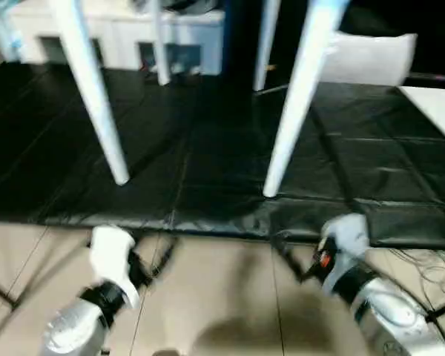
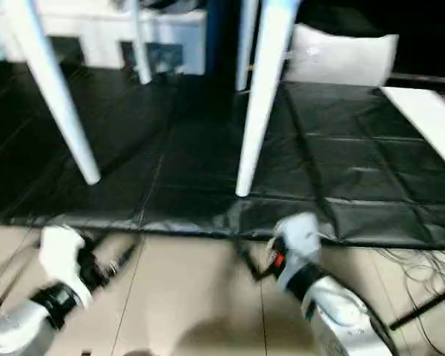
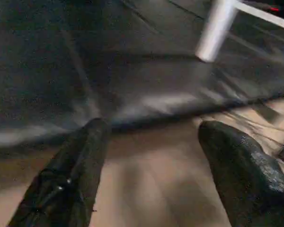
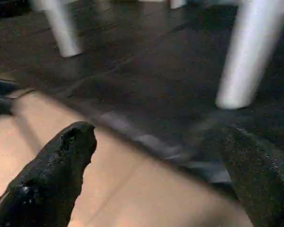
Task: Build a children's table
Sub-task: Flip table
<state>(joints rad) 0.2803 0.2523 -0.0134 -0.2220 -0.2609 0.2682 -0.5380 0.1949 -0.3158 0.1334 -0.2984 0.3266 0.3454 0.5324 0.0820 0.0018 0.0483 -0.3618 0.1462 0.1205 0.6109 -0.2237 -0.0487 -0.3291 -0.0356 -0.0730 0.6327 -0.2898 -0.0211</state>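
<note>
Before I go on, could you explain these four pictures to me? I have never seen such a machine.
It is a humanoid robot with two arms. Two pictures come from cameras in its head, looking down over its silver forearms; the other two come from cameras on its wrists. The left gripper and right gripper hang open above the tiled floor, holding nothing. In front lies a black-covered work surface. On it stand the white legs of a children's table, upright. Its top is out of the pictures.

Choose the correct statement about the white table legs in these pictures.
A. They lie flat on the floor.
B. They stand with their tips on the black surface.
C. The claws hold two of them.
B: the near legs rest their tips on the black surface, while the left claw and right claw are open and empty.
</note>
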